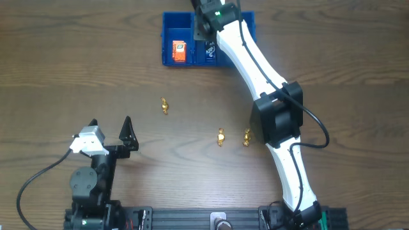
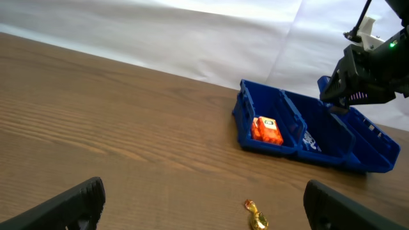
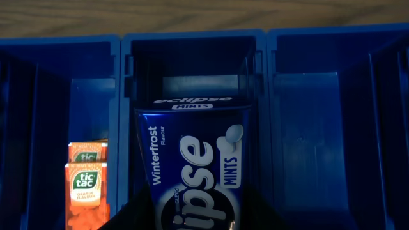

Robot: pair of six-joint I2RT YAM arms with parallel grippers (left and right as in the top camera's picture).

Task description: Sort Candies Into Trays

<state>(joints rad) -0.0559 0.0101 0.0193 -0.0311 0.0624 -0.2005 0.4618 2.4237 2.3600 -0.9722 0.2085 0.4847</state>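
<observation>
1. Right end effector [image 3: 195, 220] pinches a mint box [image 3: 192, 160] over the middle compartment of the tray [image 1: 168, 32], top centre.
2. Left end effector [image 1: 110, 128], lower left, is spread wide.
3. Three gold candies [image 1: 165, 105] lie mid-frame on the table [image 1: 64, 64].

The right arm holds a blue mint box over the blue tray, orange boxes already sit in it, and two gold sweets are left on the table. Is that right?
Not quite: the top view shows three gold sweets on the table, not two. The right gripper does hold the blue mint box over the blue tray, with the orange boxes in it.
</observation>
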